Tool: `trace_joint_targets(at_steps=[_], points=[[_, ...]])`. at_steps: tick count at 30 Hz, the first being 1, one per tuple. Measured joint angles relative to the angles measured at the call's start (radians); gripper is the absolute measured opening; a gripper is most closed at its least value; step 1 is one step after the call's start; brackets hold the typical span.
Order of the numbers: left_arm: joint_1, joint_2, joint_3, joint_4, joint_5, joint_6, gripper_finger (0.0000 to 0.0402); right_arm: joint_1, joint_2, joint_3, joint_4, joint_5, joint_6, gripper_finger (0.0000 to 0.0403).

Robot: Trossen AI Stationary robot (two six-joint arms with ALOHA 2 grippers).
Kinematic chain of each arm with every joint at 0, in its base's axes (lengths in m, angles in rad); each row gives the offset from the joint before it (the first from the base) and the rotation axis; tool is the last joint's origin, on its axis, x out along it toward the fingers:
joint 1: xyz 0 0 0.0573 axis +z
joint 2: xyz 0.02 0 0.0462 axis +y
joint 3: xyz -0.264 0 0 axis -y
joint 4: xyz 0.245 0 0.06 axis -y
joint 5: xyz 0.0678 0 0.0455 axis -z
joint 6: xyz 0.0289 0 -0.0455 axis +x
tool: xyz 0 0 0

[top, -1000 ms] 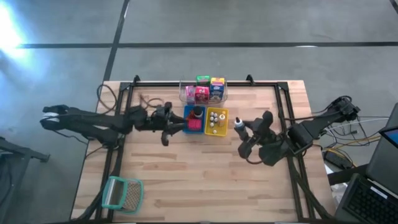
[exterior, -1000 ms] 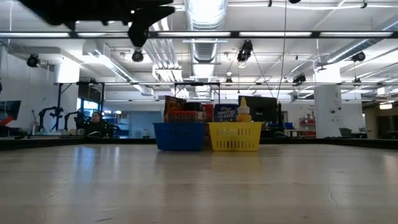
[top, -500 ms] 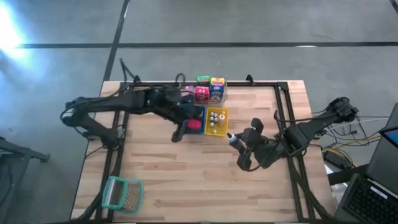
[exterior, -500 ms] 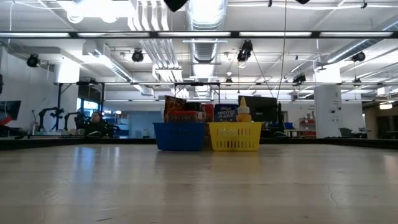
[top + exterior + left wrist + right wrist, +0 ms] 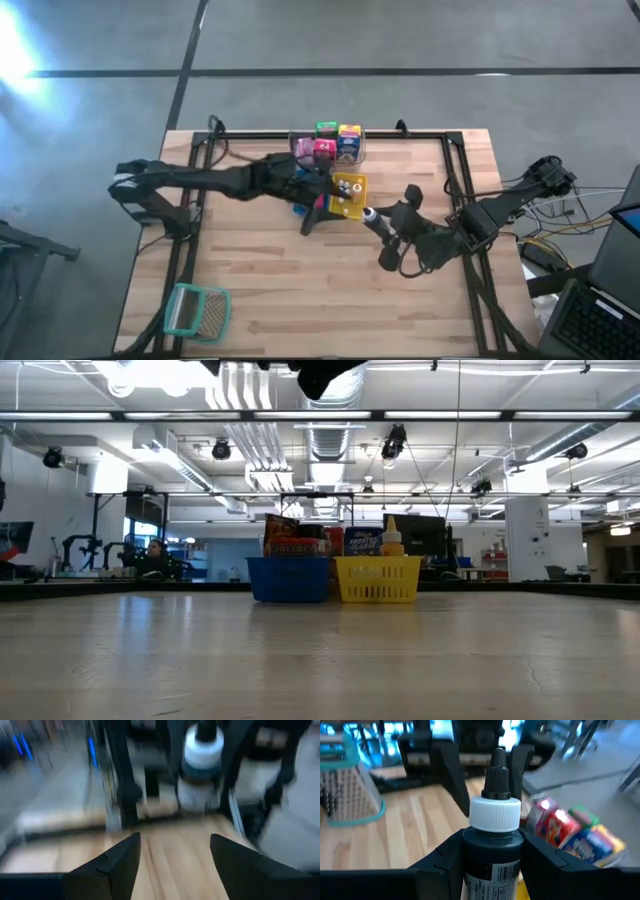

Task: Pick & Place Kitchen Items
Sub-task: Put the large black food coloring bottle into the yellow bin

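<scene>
The right gripper [image 5: 492,865] is clamping a small dark bottle [image 5: 492,845] with a white collar and black nozzle, carrying it above the table just right of the yellow tray [image 5: 349,195] near the far edge. The bottle's long axis is pointing toward that tray, so the right arm is the nearer one for dropping it in. The left gripper [image 5: 172,857] is hanging over the blue tray [image 5: 300,208], fingers spread wide and holding nothing.

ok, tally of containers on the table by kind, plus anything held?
Trays: 2, blue tray and yellow tray
Clear tub: 1
Bottle in right gripper: 1
Total: 4
</scene>
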Motion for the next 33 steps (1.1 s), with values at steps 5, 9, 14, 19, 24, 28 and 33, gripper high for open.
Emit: trace_joint_targets(at_steps=[5, 9, 14, 19, 24, 28, 33], points=[[-0.008, 0.029, -0.235, 0.667, 0.002, -0.076, 0.0245, 0.0, 0.0, -0.001, 0.15, 0.065, -0.147, 0.0159], [-0.008, 0.072, -0.287, 0.822, 0.014, -0.099, 0.0242, -0.001, 0.0, -0.003, 0.295, 0.069, -0.282, 0.0151], [-0.018, 0.125, -0.216, 0.828, 0.08, -0.098, 0.0241, -0.001, -0.002, -0.003, 0.357, 0.067, -0.356, 0.0144], [-0.021, 0.182, -0.109, 0.808, 0.111, -0.103, 0.0244, -0.001, -0.002, -0.003, 0.37, 0.066, -0.352, 0.0159], [-0.023, 0.231, -0.033, 0.8, 0.169, -0.118, 0.026, -0.001, -0.002, -0.003, 0.37, 0.065, -0.352, 0.0154], [-0.025, 0.264, 0.01, 0.774, 0.196, -0.122, 0.0269, -0.001, -0.002, -0.004, 0.37, 0.065, -0.36, 0.0144], [-0.024, 0.288, 0.041, 0.776, 0.215, -0.124, 0.0269, -0.001, -0.002, -0.004, 0.37, 0.064, -0.36, 0.0155]])
